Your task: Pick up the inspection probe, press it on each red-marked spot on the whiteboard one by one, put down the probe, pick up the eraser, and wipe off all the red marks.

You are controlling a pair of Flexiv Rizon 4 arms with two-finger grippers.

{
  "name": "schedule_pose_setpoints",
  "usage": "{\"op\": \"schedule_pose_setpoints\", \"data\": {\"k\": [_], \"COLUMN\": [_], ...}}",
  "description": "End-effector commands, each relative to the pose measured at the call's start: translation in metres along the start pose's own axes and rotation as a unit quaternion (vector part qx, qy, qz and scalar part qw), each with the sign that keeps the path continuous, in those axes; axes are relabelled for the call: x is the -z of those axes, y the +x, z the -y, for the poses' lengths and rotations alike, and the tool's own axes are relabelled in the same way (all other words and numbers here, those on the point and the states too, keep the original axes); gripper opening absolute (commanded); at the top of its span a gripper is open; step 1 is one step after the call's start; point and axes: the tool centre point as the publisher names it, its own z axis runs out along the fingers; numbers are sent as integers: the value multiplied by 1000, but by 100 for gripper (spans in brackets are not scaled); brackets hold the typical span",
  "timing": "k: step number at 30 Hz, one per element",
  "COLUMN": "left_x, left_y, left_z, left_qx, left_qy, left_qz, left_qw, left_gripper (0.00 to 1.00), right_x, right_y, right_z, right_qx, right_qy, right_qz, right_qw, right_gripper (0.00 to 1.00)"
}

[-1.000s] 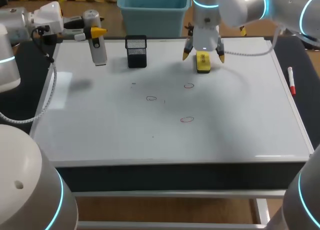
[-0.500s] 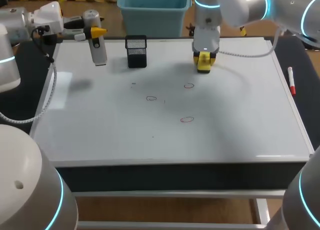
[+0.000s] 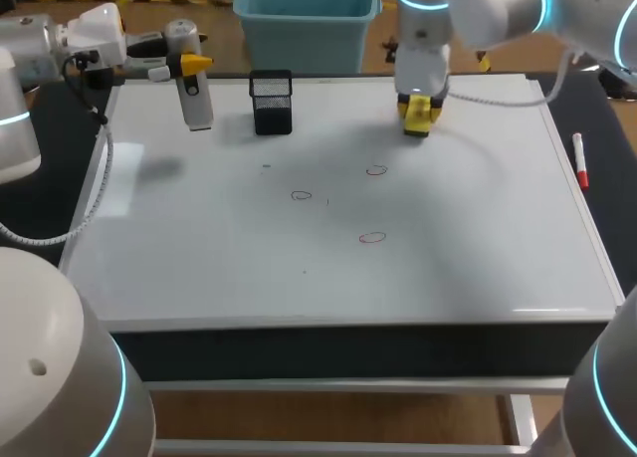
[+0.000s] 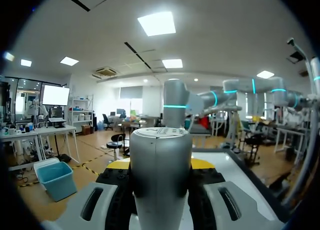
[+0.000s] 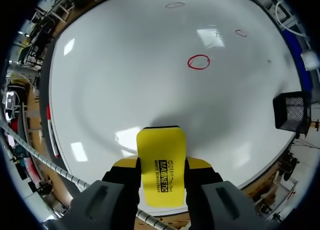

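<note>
Light falls evenly from overhead, bright across the glossy white whiteboard (image 3: pixel 299 278). In the right wrist view the board throws back several pale square patches of glare (image 5: pixel 210 37). A soft, diffuse shadow (image 5: pixel 160 127) lies just ahead of the yellow block eraser (image 5: pixel 161 165). In the head view a soft grey smudge of shade (image 3: pixel 159 165) sits at the board's far left, and a thin sheen runs along its near right edge.

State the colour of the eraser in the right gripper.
Yellow eraser; clearest in the right wrist view.
</note>
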Motion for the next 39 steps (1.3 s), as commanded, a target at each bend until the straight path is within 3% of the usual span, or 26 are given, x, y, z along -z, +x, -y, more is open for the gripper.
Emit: {"op": "schedule_pose_setpoints", "data": {"k": [1, 14, 22, 34, 39], "left_x": [-1, -1, -1, -1, -1], "left_y": [0, 0, 0, 0, 0], "left_z": [0, 0, 0, 0, 0], "left_qx": [-1, -1, -1, -1, -1], "left_qy": [1, 1, 1, 1, 1], "left_qz": [1, 1, 1, 1, 1], "left_qw": [1000, 1000, 1000, 1000, 1000], "left_gripper": [0, 0, 0, 0, 0], "right_x": [10, 14, 12, 8, 11], "right_y": [17, 74, 101, 121, 129], "right_z": [4, 23, 23, 22, 24], "right_qx": [-20, -133, -172, -203, -253], "right_qy": [5, -9, -14, -19, -19], "right_qz": [1, 23, 14, 10, 50], "right_qw": [1000, 991, 985, 979, 966], "right_gripper": [0, 0, 0, 0, 0]}}
